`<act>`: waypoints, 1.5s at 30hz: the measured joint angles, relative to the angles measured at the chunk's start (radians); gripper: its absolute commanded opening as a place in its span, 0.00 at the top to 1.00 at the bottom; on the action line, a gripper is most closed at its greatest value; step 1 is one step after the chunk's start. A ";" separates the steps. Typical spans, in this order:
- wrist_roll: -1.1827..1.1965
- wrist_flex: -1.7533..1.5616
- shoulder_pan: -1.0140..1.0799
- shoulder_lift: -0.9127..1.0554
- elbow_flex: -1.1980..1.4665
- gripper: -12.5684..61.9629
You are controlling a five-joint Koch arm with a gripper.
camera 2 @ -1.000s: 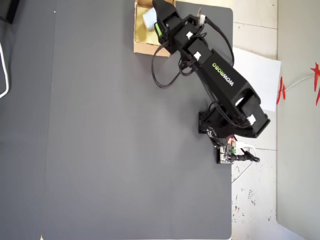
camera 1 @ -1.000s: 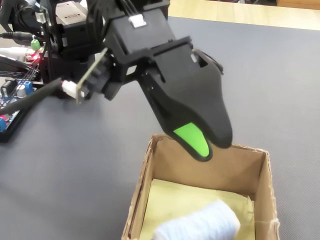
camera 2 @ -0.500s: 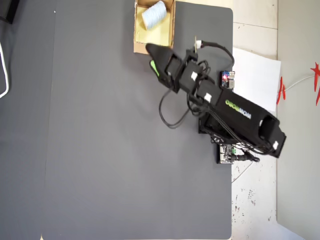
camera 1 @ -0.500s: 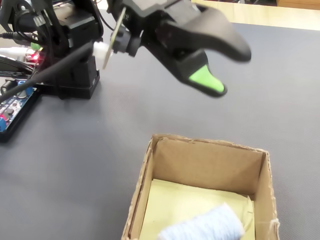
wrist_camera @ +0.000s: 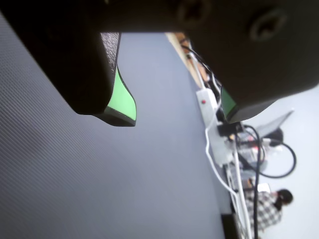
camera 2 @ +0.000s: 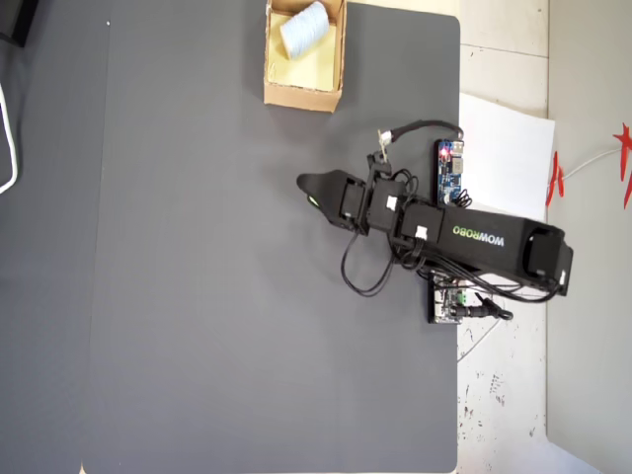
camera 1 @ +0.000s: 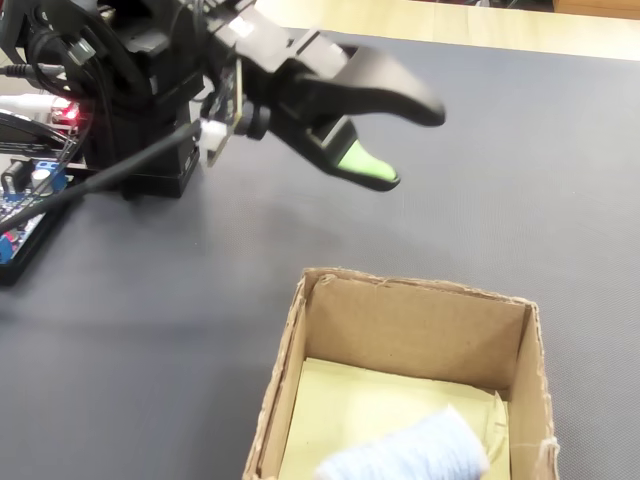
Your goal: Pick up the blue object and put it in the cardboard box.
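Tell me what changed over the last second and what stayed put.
The tool came down clear of the cardboard box and swung back toward the arm's base, away from the box in the overhead view, now over bare mat, open and empty. The blue object stayed inside the box; the box did not move.

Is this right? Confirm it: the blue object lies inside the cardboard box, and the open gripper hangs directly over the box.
Not quite. The blue object does lie inside the cardboard box, and the gripper is open, but it is not over the box. The overhead view shows it above bare mat, clear of the box and nearer the arm's base.
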 measured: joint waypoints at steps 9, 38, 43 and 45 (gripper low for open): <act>0.038 -0.064 -0.158 0.000 0.127 0.37; 0.064 0.178 -0.189 0.000 0.127 0.37; 0.064 0.179 -0.187 0.000 0.127 0.37; 0.064 0.178 -0.187 0.000 0.127 0.37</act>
